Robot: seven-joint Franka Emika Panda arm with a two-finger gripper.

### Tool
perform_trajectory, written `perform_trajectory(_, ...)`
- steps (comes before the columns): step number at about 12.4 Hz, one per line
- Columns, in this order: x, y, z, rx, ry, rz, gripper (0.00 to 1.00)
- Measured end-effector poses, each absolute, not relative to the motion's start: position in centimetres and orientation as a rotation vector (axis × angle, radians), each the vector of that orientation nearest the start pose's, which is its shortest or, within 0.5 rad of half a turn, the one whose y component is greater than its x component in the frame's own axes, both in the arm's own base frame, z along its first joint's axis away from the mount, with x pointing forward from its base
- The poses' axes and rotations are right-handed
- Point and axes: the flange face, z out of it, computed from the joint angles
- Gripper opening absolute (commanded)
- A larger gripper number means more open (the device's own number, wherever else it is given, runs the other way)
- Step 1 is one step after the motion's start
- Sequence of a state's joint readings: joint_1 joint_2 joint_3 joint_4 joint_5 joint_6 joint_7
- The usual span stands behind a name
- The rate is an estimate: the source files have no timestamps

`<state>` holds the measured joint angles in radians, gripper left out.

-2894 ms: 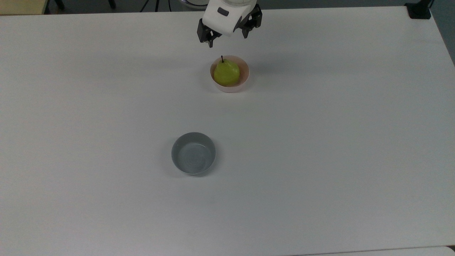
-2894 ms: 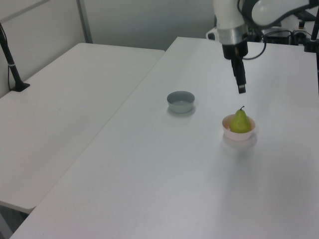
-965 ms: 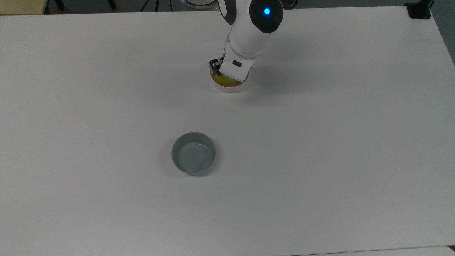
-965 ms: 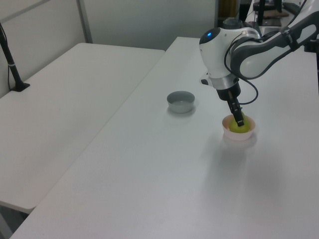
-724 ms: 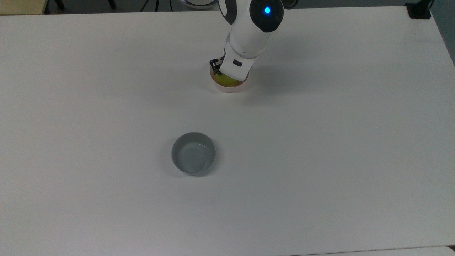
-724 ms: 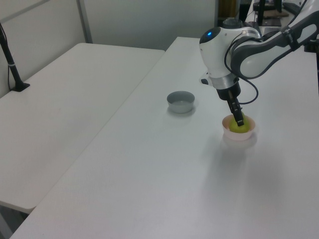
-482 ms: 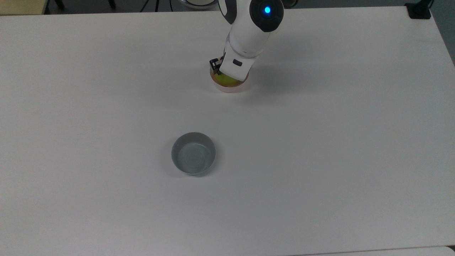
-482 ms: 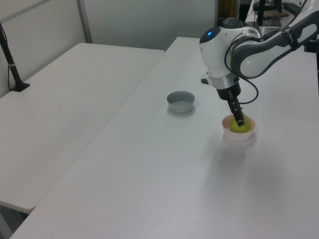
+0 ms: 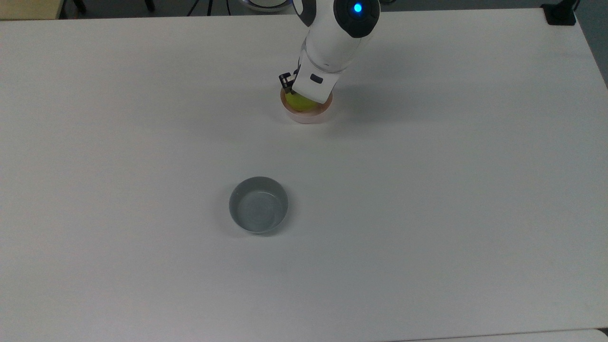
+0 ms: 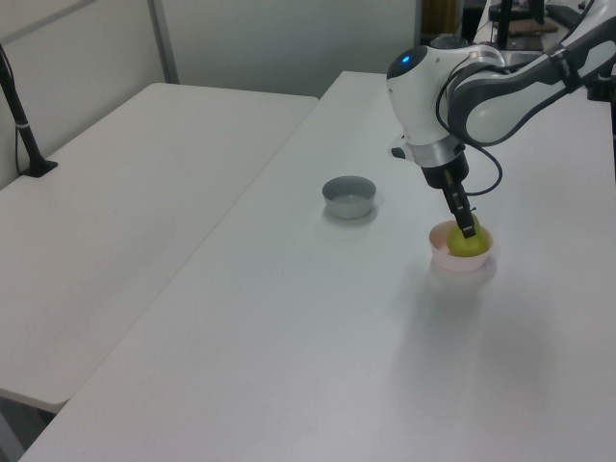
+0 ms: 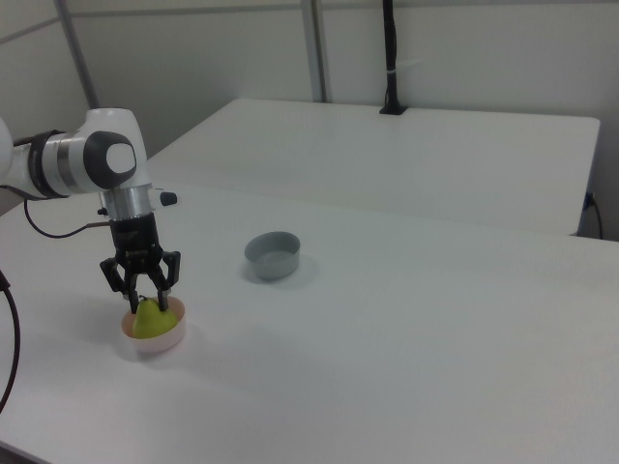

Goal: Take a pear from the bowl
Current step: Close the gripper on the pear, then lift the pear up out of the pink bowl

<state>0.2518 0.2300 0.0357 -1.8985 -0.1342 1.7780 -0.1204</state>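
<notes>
We are looking across a white tabletop where, nearest us in the top view, a grey-blue bowl is sitting empty and well apart from the action. Farther back, the pale pink bowl is holding the yellow-green pear, and the arm's gripper is reaching down onto the fruit from above. In the right view we are seeing the jaws clasping the upper part of the pear, one finger on each side of its narrow neck, with the pear's rounded base showing above the bowl's rim; whether that base is touching the bowl's floor or hanging just clear of it we cannot tell. In the left view the dark fingers are meeting the top of the pear inside the pink bowl. We are judging that the grasp is made and the lift is the step now in hand. The next move is calling for a straight, steady rise so the fruit clears the straight sides without dragging the light bowl along, and for enough squeeze that the tapered, smooth neck is not slipping downward out of the jaws. Beyond the bowl, the white arm is leaning in from the tabletop's far edge.
</notes>
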Motion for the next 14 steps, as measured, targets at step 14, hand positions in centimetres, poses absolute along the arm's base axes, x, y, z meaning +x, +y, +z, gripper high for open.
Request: perform_trajectory(14,56.9,14.6,45.3,-3.144,-0.639,0.516,0.19)
